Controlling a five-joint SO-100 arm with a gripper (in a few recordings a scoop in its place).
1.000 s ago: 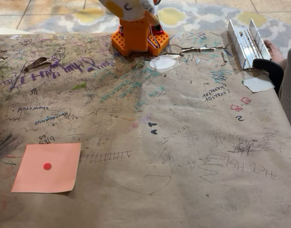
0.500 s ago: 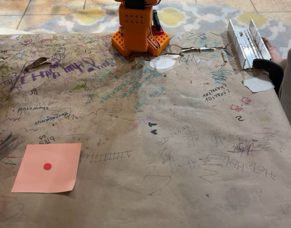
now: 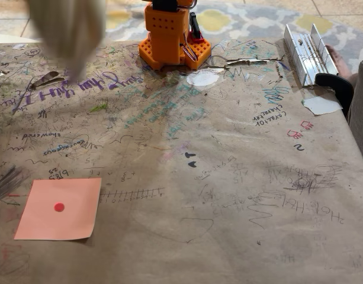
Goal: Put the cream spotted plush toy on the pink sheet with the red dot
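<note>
The pink sheet (image 3: 68, 204) lies flat at the table's front left, with its red dot (image 3: 59, 207) at the centre and nothing on it. A large blurred cream shape (image 3: 68, 32) hangs at the top left, above the table's far edge. It is smeared by motion, with no spots or face to make out; by its colour it looks like the cream plush toy. The arm's orange base (image 3: 169, 36) stands at the far middle of the table. Its upper links leave the picture at the top, so the fingers are out of the frame.
Scribbled brown paper (image 3: 228, 177) covers the table. A metal rail (image 3: 308, 50) and a black clamp (image 3: 336, 84) sit at the far right. White paper scraps (image 3: 203, 78) (image 3: 321, 105) lie near the base and by the clamp. A person's foot (image 3: 345, 64) shows past the right edge.
One second ago the spotted plush toy hung over the orange base at top centre. Half a second ago it was out of the picture; now a blurred cream shape is at top left.
</note>
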